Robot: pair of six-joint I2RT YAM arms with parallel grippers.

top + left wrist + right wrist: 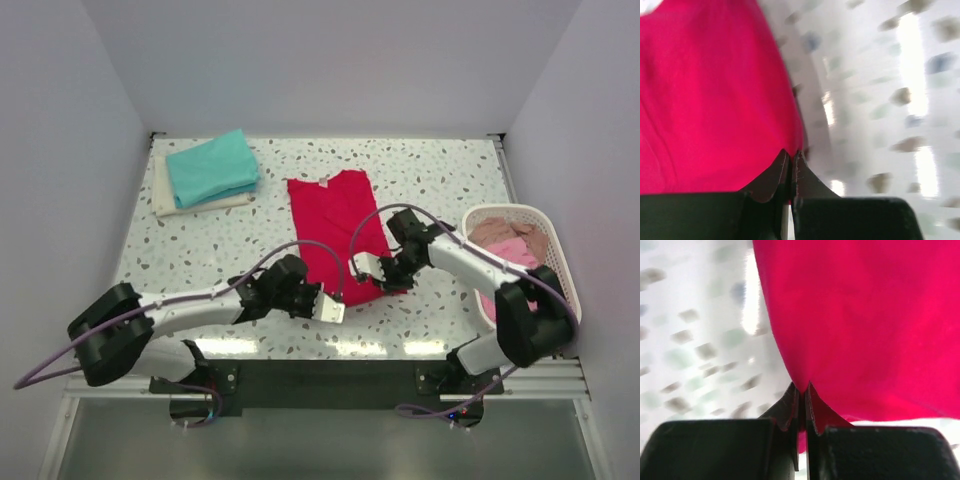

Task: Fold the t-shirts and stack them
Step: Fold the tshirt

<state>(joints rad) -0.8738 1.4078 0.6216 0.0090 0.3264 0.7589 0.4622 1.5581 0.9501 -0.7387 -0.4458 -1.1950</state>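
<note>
Red t-shirt [335, 225] lies flat mid-surface [430, 170]. It is already narrowed to a long strip, with the neck toward the far edge and the hem toward the arms. Left hand [333, 307] is at the near-left hem corner. Right hand [368, 270] is at the near-right end of the hem. Each hand is closed tight on a pinch of red cloth at its tips, as both wrist views show. Those views are blurred, so the number of layers in each pinch cannot be told.

Handling, by judgement:
- The cloth looks like thin cotton: light, limp, with no stiffness of its own.
- It will likely sag between the two holds, and any unsupported edge may curl or trail.
- It is not fragile. On the speckled top it seems more likely to drag and bunch than to slide clean.
- The best hold is the two hem corners, as now, kept level and spread apart so the edge runs taut.
- A shallow pinch on the very edge may slip out under a pull.

Teal t-shirt [212, 165] sits folded on a cream t-shirt [165, 197] at the far-left corner, forming the stack. Pink t-shirts [510, 248] are heaped in the basket [555, 250] at the right, well apart from the red one.
</note>
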